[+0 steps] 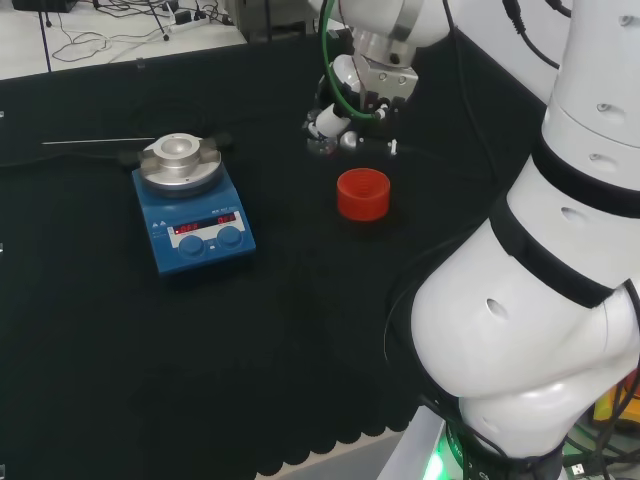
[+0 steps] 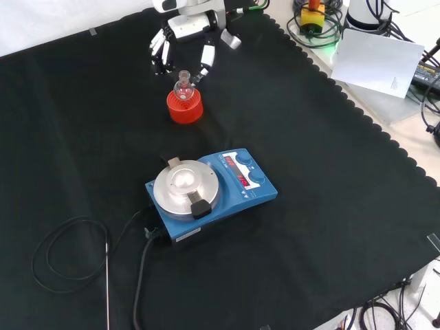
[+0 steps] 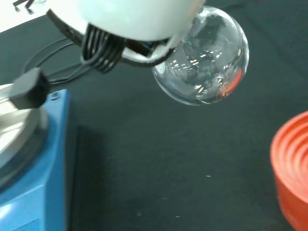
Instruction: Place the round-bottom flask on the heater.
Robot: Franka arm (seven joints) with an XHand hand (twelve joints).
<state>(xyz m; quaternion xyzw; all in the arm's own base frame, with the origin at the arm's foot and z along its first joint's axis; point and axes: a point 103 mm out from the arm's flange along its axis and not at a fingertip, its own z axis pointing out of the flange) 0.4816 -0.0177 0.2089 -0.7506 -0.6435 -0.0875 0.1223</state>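
A clear round-bottom flask point(image 3: 204, 60) hangs in the air with its bulb free of the cloth, and the hand point(image 2: 187, 29) is shut on its neck. In the front view the flask point(image 2: 182, 86) sits just above the red ribbed stand point(image 2: 184, 108). In the head view the hand point(image 1: 350, 105) holds the flask point(image 1: 321, 147) up and to the left of the stand point(image 1: 362, 193). The blue heater point(image 1: 195, 215) with its round metal plate point(image 1: 178, 162) stands farther left. The front view shows the heater point(image 2: 227, 196) nearer the camera than the stand, with a bare plate point(image 2: 184, 187).
A black cable point(image 2: 48, 251) and a thin metal probe point(image 2: 107, 282) lie on the cloth beside the heater. A black clip point(image 3: 29, 89) sits at the plate's rim. The cloth's scalloped edge point(image 2: 385, 137) runs along the front view's right, with white paper point(image 2: 377, 62) beyond it.
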